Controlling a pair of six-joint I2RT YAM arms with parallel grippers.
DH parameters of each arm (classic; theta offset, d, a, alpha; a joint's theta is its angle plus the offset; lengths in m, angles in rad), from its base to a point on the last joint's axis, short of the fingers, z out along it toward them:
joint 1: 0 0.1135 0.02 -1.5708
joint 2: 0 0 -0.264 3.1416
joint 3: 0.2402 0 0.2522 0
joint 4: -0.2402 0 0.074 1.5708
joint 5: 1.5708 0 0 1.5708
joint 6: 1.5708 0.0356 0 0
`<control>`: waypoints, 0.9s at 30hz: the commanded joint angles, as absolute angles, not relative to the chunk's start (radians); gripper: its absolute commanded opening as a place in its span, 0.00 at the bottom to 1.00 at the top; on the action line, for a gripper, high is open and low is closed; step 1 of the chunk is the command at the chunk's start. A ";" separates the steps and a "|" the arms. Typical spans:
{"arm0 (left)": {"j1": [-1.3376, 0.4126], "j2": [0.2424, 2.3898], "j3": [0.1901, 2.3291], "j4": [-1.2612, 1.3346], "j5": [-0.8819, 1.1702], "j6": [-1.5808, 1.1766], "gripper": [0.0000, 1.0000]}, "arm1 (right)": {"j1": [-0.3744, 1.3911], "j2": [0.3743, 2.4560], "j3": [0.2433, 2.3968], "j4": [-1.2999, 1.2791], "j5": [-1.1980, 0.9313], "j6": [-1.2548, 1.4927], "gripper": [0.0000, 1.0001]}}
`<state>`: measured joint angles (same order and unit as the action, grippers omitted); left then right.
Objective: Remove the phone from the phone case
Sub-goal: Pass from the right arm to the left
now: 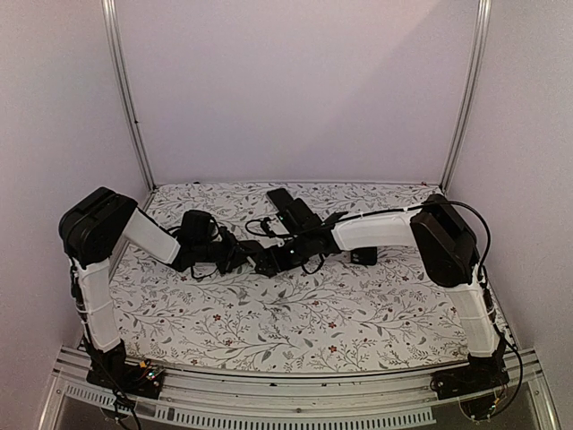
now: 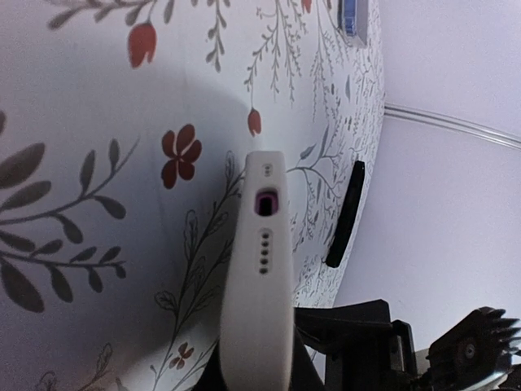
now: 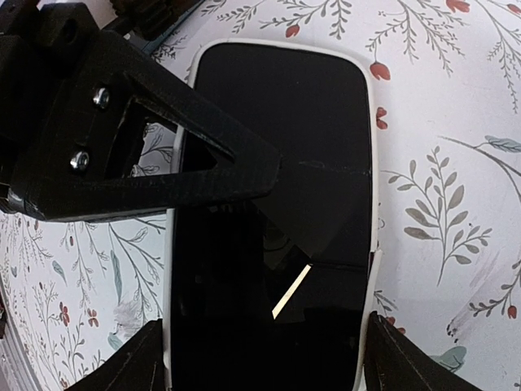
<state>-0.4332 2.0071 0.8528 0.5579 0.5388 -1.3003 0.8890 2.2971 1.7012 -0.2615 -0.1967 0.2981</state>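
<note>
The black-screened phone in its white rubbery case (image 3: 269, 220) is held above the floral bench's middle — pinched by the left tool (image 2: 256, 358), straddled by the spread right tool (image 3: 260, 342); a slipped edge-grip would drop it.

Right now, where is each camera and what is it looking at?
Top: above and behind the arms, looking down at the table; both arms show, meeting mid-table.
Left wrist: on the left arm, looking along the phone's white bottom edge; the right claw's dark parts show beside it.
Right wrist: on the right arm, looking down at the phone's screen; the left claw's finger crosses it.
Both wrist views share the phone.
</note>
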 commanded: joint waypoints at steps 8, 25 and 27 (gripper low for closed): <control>-0.440 1.954 0.870 0.553 0.544 -1.212 0.00 | 0.877 2.177 1.681 -0.202 -0.156 0.268 0.94; -0.403 1.794 0.898 0.508 0.500 -1.054 0.00 | 0.848 1.938 1.489 -0.108 -0.066 0.287 0.99; -0.397 1.781 0.902 0.500 0.504 -1.026 0.00 | 0.841 1.909 1.465 -0.091 -0.061 0.300 0.99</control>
<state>-0.4160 1.8389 0.8650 0.4850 0.5034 -1.1030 0.8623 1.9995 1.5032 -0.1581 -0.0929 0.2737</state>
